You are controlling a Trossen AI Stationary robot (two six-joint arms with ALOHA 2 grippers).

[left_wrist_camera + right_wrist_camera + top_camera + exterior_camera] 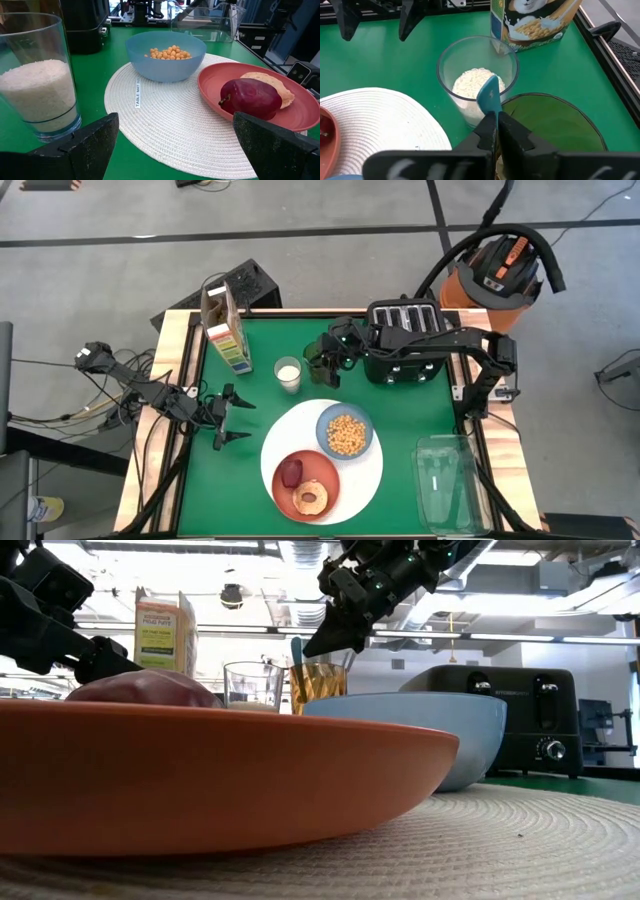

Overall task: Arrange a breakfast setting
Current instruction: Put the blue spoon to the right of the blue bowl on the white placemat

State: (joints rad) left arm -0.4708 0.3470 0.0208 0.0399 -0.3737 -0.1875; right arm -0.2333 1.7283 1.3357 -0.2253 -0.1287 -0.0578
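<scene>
A round white woven mat (360, 480) carries an orange-red plate (325, 472) with an apple and a bagel, and a light-blue bowl (345, 432) of cereal. My right gripper (496, 120) is shut on the blue-handled spoon (490, 95) over a dark greenish cup (550, 122), next to a glass of white grains (477, 85). The low view shows the blue handle (296, 650) at the cup's mouth (318, 685); the spoon's bowl is hidden. My left gripper (232, 420) is open and empty at the table's left, facing the mat. My right gripper pinches the spoon's blue handle (491, 107) between its two fingers, and the handle's free end sticks out past the fingertips. The fingers slant down from the table's far right side. The spoon's lower part is hidden by the gripper and the cup.
A cereal box (226, 330) stands at the far left. A black toaster (405, 340) stands at the far right under the right arm. A clear plastic container (450, 480) lies at the near right. Bare green table lies between the left gripper and the mat.
</scene>
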